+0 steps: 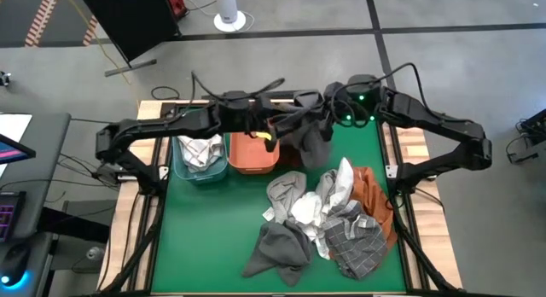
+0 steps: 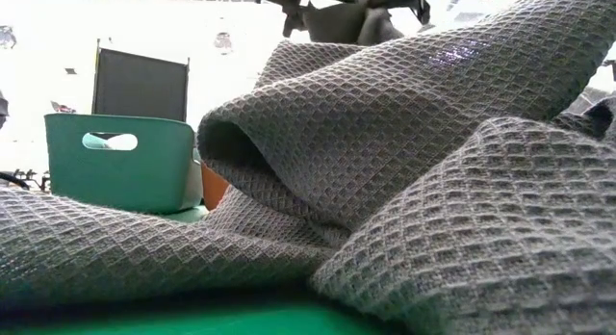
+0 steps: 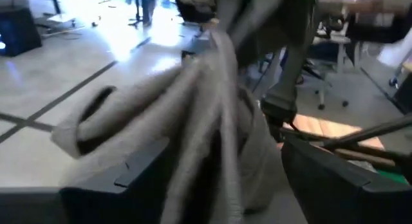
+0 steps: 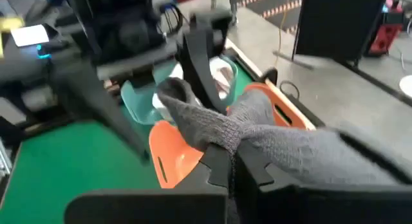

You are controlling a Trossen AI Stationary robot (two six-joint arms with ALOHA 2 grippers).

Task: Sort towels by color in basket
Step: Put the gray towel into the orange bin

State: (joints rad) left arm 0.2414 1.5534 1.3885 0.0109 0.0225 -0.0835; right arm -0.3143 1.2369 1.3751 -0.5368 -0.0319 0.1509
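A dark grey towel (image 1: 311, 148) hangs in the air above the table's far middle, beside the orange basket (image 1: 253, 154). My right gripper (image 4: 233, 166) is shut on it and shows in the high view too (image 1: 331, 118). My left gripper (image 3: 219, 179) reaches in from the left (image 1: 286, 125). It is open, its fingers standing on either side of the towel's bunched free part (image 3: 193, 102). More towels lie in a heap (image 1: 320, 220) on the green mat: white, grey-checked, dark grey and rust orange. My right gripper pinches a gathered bunch of the dark grey towel (image 4: 222, 137) between its two fingers, several layers thick. The fingers come from the table's right side, slanting a little downward. The towel is lifted clear of the table and droops slack beyond the fingers. My left gripper: whether its fingers touch the towel, I cannot tell.
A teal basket (image 1: 200, 156) at the far left of the mat holds a white checked towel. The orange basket stands right beside it. In the low view a grey waffle towel (image 2: 385, 152) from the heap fills most of the picture. Bare mat (image 1: 213, 237) lies near left.
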